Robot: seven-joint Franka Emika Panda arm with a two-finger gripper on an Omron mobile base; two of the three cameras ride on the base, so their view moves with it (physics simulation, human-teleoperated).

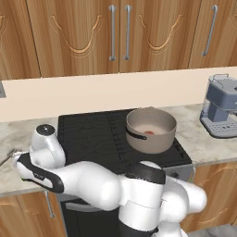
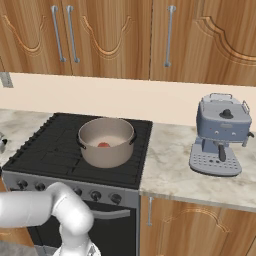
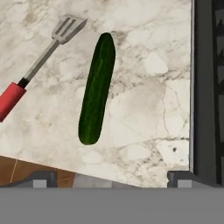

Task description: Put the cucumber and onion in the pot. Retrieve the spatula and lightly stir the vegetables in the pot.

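My pincer point(image 3: 111, 178) hangs fully open, empty, above the cucumber point(image 3: 97, 89). The spatula point(image 3: 41, 62) lies at its 10 o'clock on the bench point(image 3: 148, 100). The onion point(image 1: 149, 133) apparently sits in the pot point(image 1: 151, 130).

One cucumber point(image 3: 97, 89), one onion point(image 1: 149, 133), one pot point(image 1: 151, 130), one spatula point(image 3: 41, 61)

The desk point(image 3: 144, 113) looks like smooth pale stone with grey marks; the cucumber point(image 3: 96, 95) has dark green, slightly shiny skin; the spatula point(image 3: 41, 61) has a shiny metal head and red handle; the pot point(image 1: 151, 130) is dull metal; the cupboards point(image 1: 115, 32) are wood.
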